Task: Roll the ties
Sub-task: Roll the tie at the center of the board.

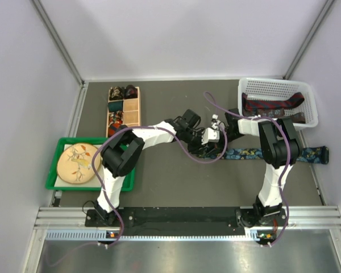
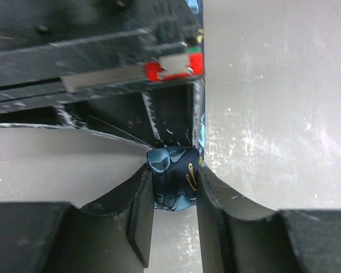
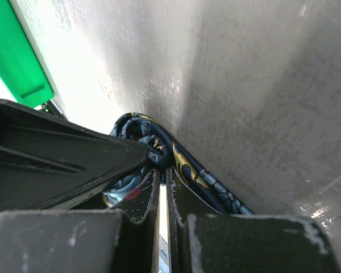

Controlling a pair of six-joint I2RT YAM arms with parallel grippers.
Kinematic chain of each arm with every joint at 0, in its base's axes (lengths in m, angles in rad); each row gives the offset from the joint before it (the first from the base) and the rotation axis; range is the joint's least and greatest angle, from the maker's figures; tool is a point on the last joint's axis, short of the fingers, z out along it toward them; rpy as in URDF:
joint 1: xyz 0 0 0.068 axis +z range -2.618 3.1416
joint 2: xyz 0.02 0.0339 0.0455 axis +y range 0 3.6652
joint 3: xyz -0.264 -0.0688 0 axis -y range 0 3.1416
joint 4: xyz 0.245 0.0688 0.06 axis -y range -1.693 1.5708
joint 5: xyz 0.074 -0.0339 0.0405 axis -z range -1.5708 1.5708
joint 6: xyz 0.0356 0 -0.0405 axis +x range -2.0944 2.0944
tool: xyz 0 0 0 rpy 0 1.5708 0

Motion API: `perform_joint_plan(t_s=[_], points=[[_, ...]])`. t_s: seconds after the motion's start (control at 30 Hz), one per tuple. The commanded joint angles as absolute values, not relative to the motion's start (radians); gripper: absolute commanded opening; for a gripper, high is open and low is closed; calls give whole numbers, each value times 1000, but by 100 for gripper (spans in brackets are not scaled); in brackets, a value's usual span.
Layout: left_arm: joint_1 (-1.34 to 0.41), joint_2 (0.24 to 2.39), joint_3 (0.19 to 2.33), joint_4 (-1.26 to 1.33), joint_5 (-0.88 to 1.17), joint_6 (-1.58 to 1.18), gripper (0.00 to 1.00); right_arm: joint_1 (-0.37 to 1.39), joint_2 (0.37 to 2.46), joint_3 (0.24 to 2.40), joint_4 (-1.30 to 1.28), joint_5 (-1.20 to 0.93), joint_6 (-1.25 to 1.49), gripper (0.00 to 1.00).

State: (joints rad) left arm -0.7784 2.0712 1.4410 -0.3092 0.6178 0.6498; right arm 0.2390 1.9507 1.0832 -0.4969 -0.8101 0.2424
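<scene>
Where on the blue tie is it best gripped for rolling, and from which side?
Probably take the blue tie by its rolled end, from above with a finger on each side, as the left end effector does. The coil is thick and compact; the flat tail lies flush on the table.

no text, brand, number or sign is legible; the small red-and-white tag (image 2: 173,67) at 12 o'clock in the left wrist view is too blurred to read.
</scene>
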Motion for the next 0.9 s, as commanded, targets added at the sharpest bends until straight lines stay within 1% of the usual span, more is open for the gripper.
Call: perform_joint_plan(t_s=[0.0, 0.2, 0.27, 0.33, 0.37, 0.47, 0.63, 0.77, 0.87], points=[[-793, 2129, 1456, -416, 517, 762, 35, 236, 1959, 1080, -486, -713, 186, 0], [-793, 2157, 1476, -515, 469, 813, 33, 236, 1922, 1089, -506, -753, 184, 1], [-793, 2174, 1494, -543, 456, 822, 32, 235, 1901, 1098, -529, -779, 181, 4], [-792, 2186, 1502, -574, 445, 831, 31, 232, 1885, 1109, -546, -802, 172, 9], [-792, 2187, 1506, -581, 442, 836, 30, 227, 1866, 1112, -570, -811, 169, 13], [-792, 2189, 1505, -589, 443, 842, 30, 210, 1841, 1123, -604, -854, 150, 19], [-792, 2194, 1512, -594, 446, 836, 30, 163, 1801, 1108, -658, -906, 124, 24], [-792, 2194, 1513, -592, 449, 831, 30, 161, 1789, 1063, -562, -942, 220, 30], [-793, 2194, 1514, -589, 449, 831, 31, 163, 1819, 1051, -502, -953, 273, 31]])
